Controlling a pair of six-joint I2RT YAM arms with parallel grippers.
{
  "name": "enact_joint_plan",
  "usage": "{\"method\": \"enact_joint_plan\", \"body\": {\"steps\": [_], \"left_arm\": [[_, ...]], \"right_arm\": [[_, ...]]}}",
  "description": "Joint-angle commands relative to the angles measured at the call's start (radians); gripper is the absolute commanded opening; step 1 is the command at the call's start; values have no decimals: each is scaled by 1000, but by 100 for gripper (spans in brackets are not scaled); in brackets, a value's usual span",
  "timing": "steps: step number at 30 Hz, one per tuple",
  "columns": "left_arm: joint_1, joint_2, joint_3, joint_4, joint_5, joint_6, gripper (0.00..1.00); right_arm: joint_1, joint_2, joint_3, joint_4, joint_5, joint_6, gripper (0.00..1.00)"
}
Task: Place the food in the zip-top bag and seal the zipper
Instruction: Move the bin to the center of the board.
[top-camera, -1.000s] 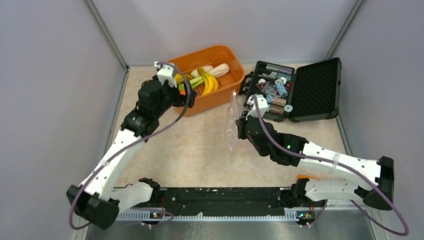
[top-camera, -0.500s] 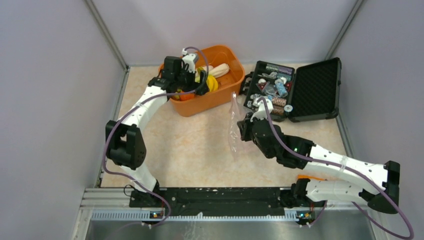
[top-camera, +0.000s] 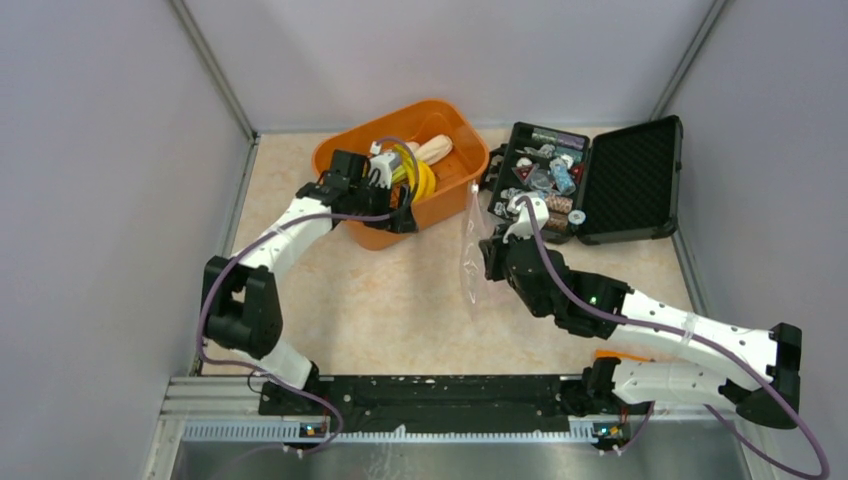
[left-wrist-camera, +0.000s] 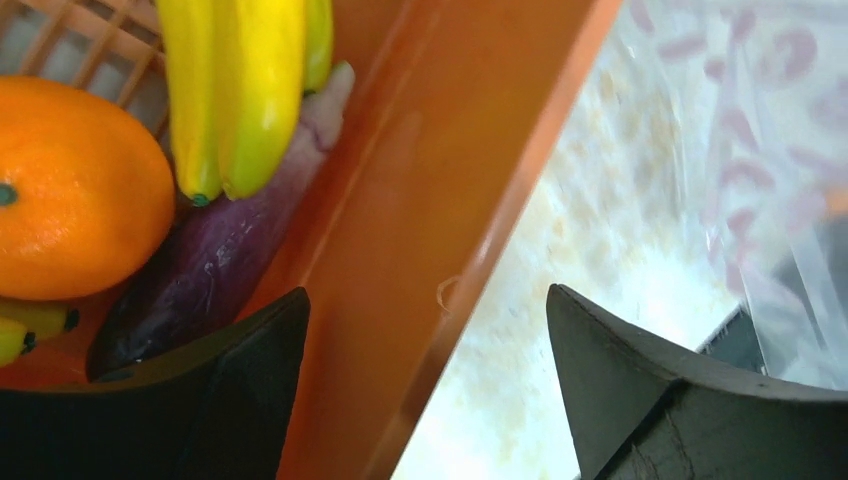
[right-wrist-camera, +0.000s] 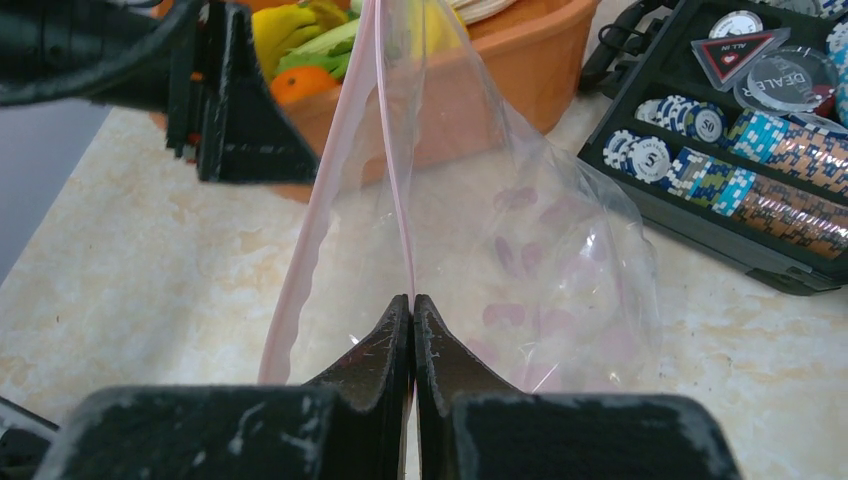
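Food (top-camera: 418, 168) is all in the basket (top-camera: 462, 178) at the far side of the bench (top-camera: 390, 300); none of it is in the zip-top bag (top-camera: 468, 255) yet. Through the left wrist view I can make out the bananas (left-wrist-camera: 245, 90), the orange (left-wrist-camera: 75, 190) and the eggplant (left-wrist-camera: 215, 265) lying under them. My left claw (left-wrist-camera: 428, 295) is spread wide and holds nothing. One finger is inside the basket near the eggplant and the other is outside over the bench, so the near wall runs between them (I can't tell whether either finger touches it). I read that as a straddle of the wall, not a line-up on a piece of food, so I'd shift it inward before closing.

My right claw (right-wrist-camera: 413, 320) is pinched tight on one lip of the zipper (right-wrist-camera: 398, 200). It holds the mouth edge up while the bag's body sags toward the bench, between the basket and the black case (top-camera: 600, 185). Because it is held by one lip, the other pink strip falls away to the left and the mouth gapes toward the basket. I judge that is the reason for the grip: a short carry from basket to opening. The bag looks limp, so a clumsy drop could fold it shut.
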Motion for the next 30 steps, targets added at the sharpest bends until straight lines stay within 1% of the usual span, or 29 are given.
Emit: {"method": "enact_joint_plan", "body": {"steps": [1,3,5,6,8,10,12,14,16,19,21,23,24,30], "left_arm": [[-53,-155,-133,-82,44,-51,87],[-66,-219,-195,-90,29,-73,87],[-78,-279,-257,-101,45,-98,86],[-94,-320,-284,-121,54,-109,84],[-149,-388,-339,-137,42,-136,83],[-182,-450,-369,-159,37,-167,82],[-191,-517,-379,-178,43,-196,83],[-191,-588,-354,-191,-17,-201,88],[-190,-647,-304,-191,-119,-202,94],[-189,-688,-219,-151,-274,-183,99],[-186,-684,-178,-89,-410,-177,99],[-173,-625,-138,-28,-559,-187,99],[-159,-603,-121,2,-586,-192,99],[-74,-345,-51,108,-533,-194,99]], "right_arm": [[-23,0,29,28,33,-33,0],[-30,0,30,26,32,-39,0],[-41,0,31,27,30,-46,0],[-46,0,29,29,30,-48,0],[-57,0,26,30,27,-53,0],[-70,1,24,30,27,-55,0],[-76,1,24,31,27,-55,0],[-77,0,22,30,27,-54,0],[-77,-2,14,38,24,-52,0],[-78,-2,12,37,14,-43,0],[-78,-2,9,38,4,-32,0],[-78,-3,4,40,-7,-25,0],[-77,-2,4,40,-12,-23,0],[-77,-2,4,43,-40,-15,0]]}}
